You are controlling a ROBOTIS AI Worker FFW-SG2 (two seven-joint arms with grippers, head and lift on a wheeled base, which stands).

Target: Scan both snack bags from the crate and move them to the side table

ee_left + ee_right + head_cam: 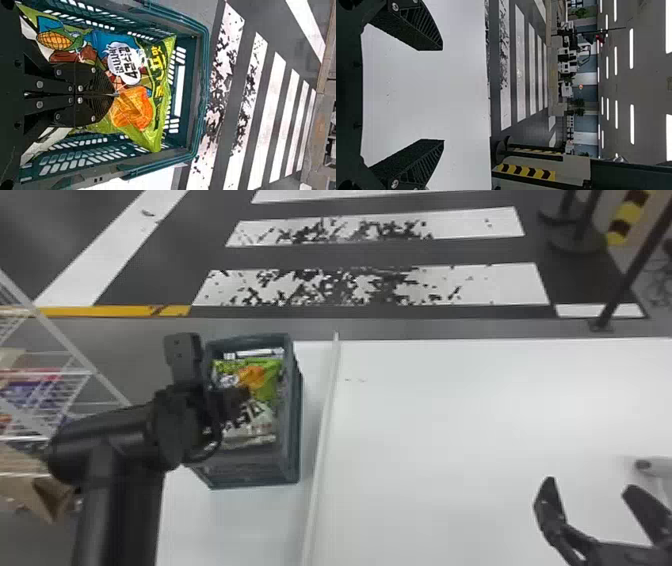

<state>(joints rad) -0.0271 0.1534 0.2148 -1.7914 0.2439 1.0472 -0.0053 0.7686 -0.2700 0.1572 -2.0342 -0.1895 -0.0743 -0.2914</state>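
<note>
My left gripper (246, 394) is down in the crate (295, 410), over the green snack bag (270, 377). In the left wrist view the left gripper (115, 95) is shut on the creased face of the green snack bag (156, 79), which lies inside the crate (200, 87). A whitish snack bag (257, 425) shows in the crate closer to the robot, partly covered by the gripper. My right gripper (590, 485) is parked over the white table at the lower right; in its wrist view the right gripper (443, 95) stands open with nothing between its fingers.
The white table (440, 430) extends right of the crate, with a raised pale edge (325, 420) between them. A light grey object with a dark round end (655, 466) is at the right edge. Wire shelving (65, 372) stands at the left, barrier posts (625, 285) at the back right.
</note>
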